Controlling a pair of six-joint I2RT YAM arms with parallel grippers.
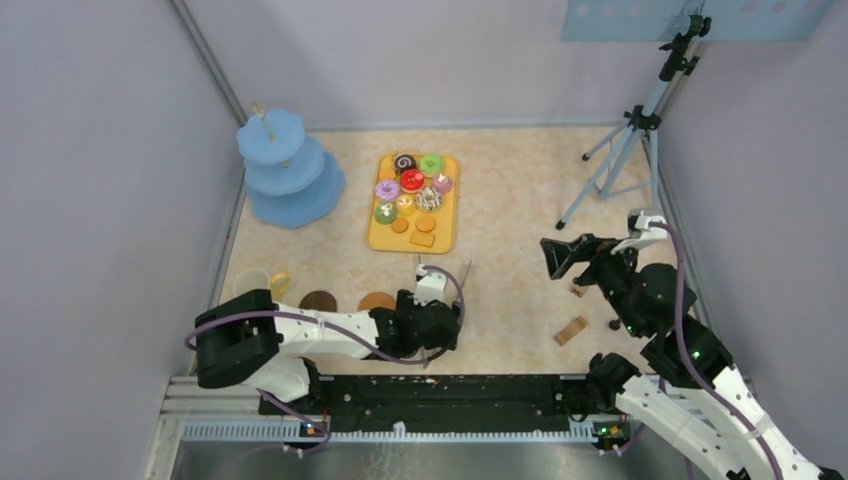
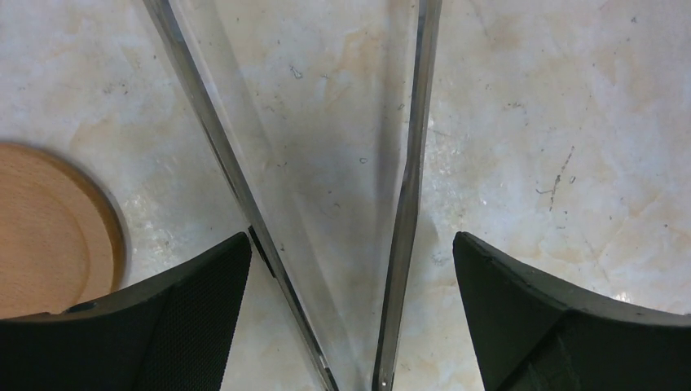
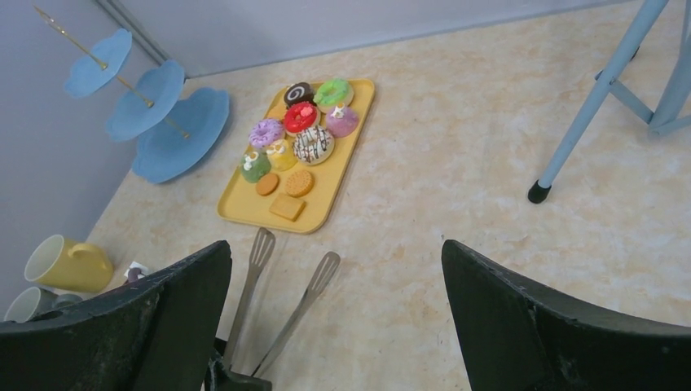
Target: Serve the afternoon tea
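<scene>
Toy doughnuts, cakes (image 1: 410,185) and orange biscuits (image 3: 285,191) lie on a yellow tray (image 1: 445,235). At the table's left edge stand a yellow mug (image 1: 255,283) and a grey-white mug (image 3: 28,303), with two brown coasters (image 1: 318,300) (image 1: 377,301) beside them. My left gripper (image 1: 437,325) (image 2: 350,244) is open and points down. Its fingers straddle both arms of the metal tongs (image 2: 326,179) near their hinge, and the left finger sits close to one arm. My right gripper (image 1: 555,258) (image 3: 334,244) hangs open over bare table, facing the tray, with nothing in it.
A blue three-tier stand (image 1: 290,170) stands at the back left. A tripod (image 1: 625,150) stands at the back right. Two small wooden blocks (image 1: 571,330) (image 1: 577,290) lie under the right arm. The tongs' tips (image 3: 261,244) point toward the tray's near edge.
</scene>
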